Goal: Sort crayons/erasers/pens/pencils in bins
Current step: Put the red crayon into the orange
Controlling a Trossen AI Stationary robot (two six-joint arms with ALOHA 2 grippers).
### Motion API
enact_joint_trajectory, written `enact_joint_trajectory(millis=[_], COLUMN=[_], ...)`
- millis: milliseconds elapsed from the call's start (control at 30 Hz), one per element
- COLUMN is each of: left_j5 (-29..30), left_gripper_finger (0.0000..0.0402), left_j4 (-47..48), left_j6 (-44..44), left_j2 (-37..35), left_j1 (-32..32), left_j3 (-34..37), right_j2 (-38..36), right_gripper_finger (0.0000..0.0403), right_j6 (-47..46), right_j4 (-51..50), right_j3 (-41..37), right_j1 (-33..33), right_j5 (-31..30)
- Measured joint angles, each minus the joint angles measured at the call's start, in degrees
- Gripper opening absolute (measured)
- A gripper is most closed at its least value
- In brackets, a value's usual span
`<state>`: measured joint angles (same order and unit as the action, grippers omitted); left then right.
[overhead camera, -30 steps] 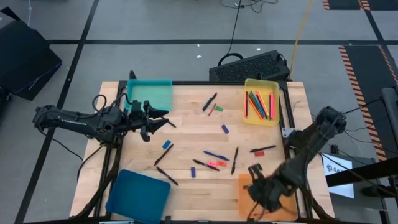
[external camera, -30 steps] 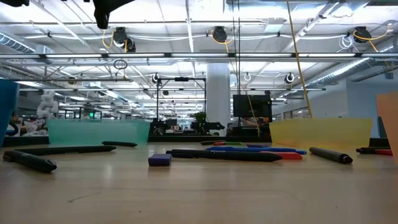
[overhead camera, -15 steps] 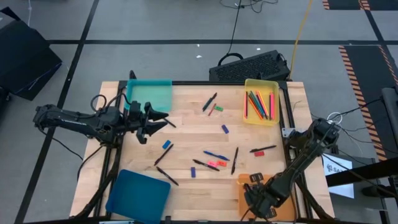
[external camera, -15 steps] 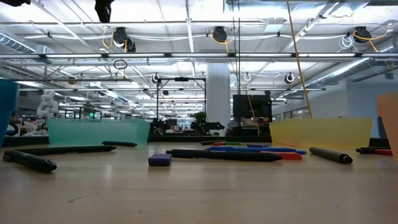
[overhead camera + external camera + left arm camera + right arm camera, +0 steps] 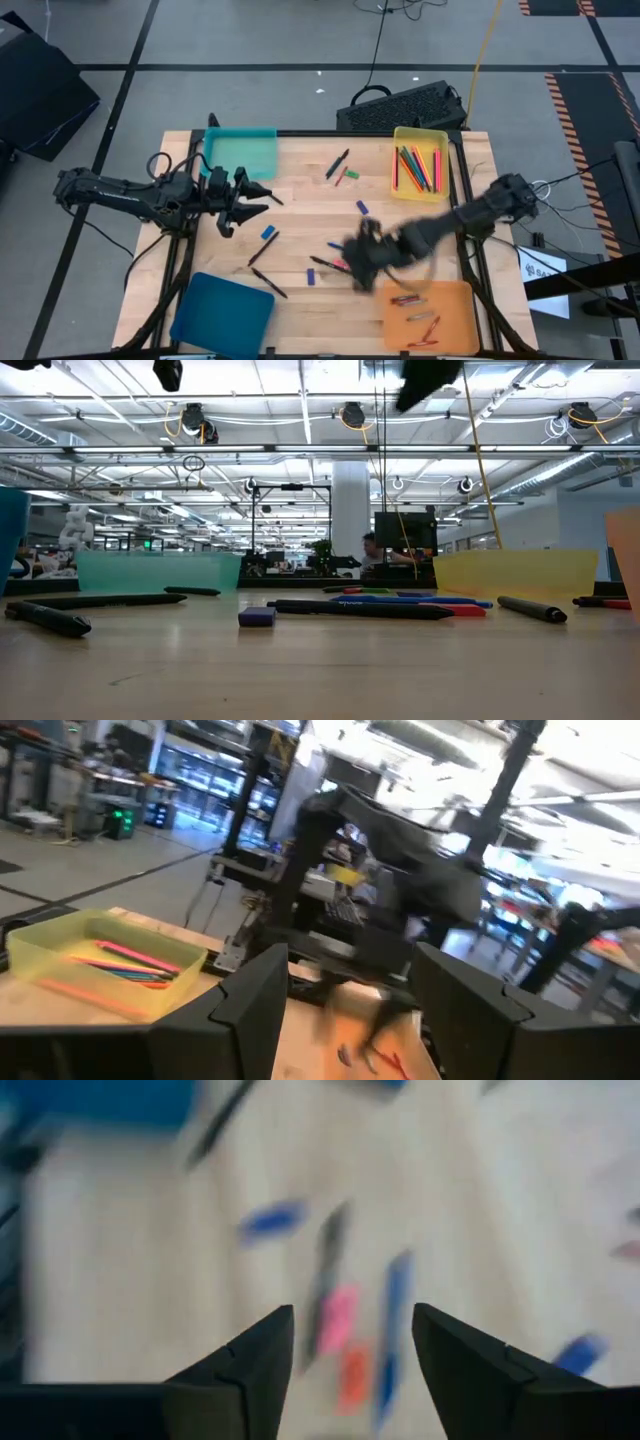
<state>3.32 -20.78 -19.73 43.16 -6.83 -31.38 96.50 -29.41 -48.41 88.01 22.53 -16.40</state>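
Your right gripper [image 5: 362, 262] hung above the loose cluster mid-table, fingers [image 5: 245, 1370] spread and holding nothing. The wrist view looked straight down through that gap at the pieces underneath: a dark pen [image 5: 325, 1275], a blue pen [image 5: 393, 1320], a pink piece [image 5: 337, 1320] and an orange-red piece [image 5: 352, 1376], too smeared to call eraser or crayon.

The relation that mattered: those pieces lay directly below the right gripper, not off to a side. In that view the two pens ran lengthwise away from the camera, so the spread fingers stood either side of their long axis. My read is that a pinch across the width needed little wrist turn.

Your left gripper [image 5: 232, 205] hovered near the table's left edge, just below the teal bin [image 5: 240, 152], fingers [image 5: 255, 995] also apart and empty. It sat well apart from the cluster, so the right arm was clearly the nearer one. The blue eraser [image 5: 268, 233] and the dark pens on the left half were closer to the left arm.

Bins: pencils [image 5: 417, 168] in the yellow bin [image 5: 420, 133], red crayons [image 5: 405, 299] in the orange bin [image 5: 455, 290] just beside the right gripper, the dark blue bin [image 5: 222, 312] at the near left corner.
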Motion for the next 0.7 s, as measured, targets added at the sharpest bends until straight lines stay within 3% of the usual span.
enact_joint_trajectory(millis=[200, 300, 467, 600, 700], left_j5=[-4.48, -5.39, -6.30, -6.09, -3.66], left_gripper_finger=[0.0216, 0.0216, 0.0216, 0.0216, 0.0216], left_j4=[2.61, 5.01, 8.33, 8.76, 8.35], left_j6=[0.55, 0.52, 0.31, 1.50, 4.24], left_j2=[-0.82, -1.74, -4.20, -5.58, -5.90], left_j1=[-0.03, -0.02, 0.00, 0.10, 0.16], left_j3=[0.00, 0.00, 0.02, 0.00, 0.00], right_j2=[2.98, 7.07, 14.92, 20.16, 22.44], right_gripper_finger=[0.0220, 0.0221, 0.0221, 0.0221, 0.0217], right_j6=[12.33, 12.93, 9.11, -1.47, -6.95], right_j4=[16.32, 22.20, 26.25, 24.81, 25.01], right_j3=[0.02, 0.02, 0.27, 2.58, 3.72], right_j1=[-12.83, -16.51, -19.79, -22.88, -26.29], right_j5=[-0.35, -0.41, -4.76, -13.68, -14.88])
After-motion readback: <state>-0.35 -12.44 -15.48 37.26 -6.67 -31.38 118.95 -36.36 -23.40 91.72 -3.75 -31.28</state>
